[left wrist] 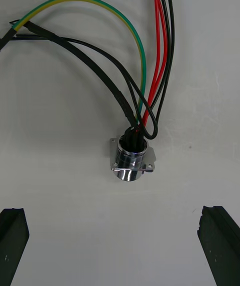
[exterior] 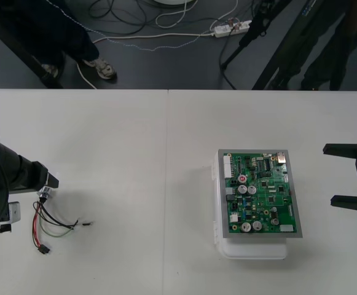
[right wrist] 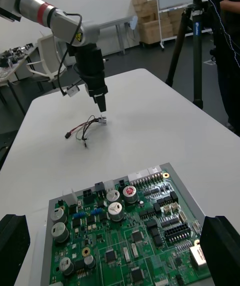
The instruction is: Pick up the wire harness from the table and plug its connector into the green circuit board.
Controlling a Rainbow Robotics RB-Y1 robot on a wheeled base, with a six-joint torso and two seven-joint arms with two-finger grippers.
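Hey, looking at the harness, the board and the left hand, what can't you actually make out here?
Plug: front view, too small to show its pins; left wrist view, cut off by the edge where the wires run out.
Green circuit board: right wrist view, near part cut off by the edge; front view, too small to tell where the plug goes.
Left hand: front view, one fingertip hidden by its own body.

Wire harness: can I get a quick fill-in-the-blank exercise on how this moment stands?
The wire harness lies on the ____, apart from the green circuit board. The left gripper hangs above the harness's metal socket with its fingers ____. The right gripper, open, moves beside the board's ____ base.
Missing words: table; open; white.
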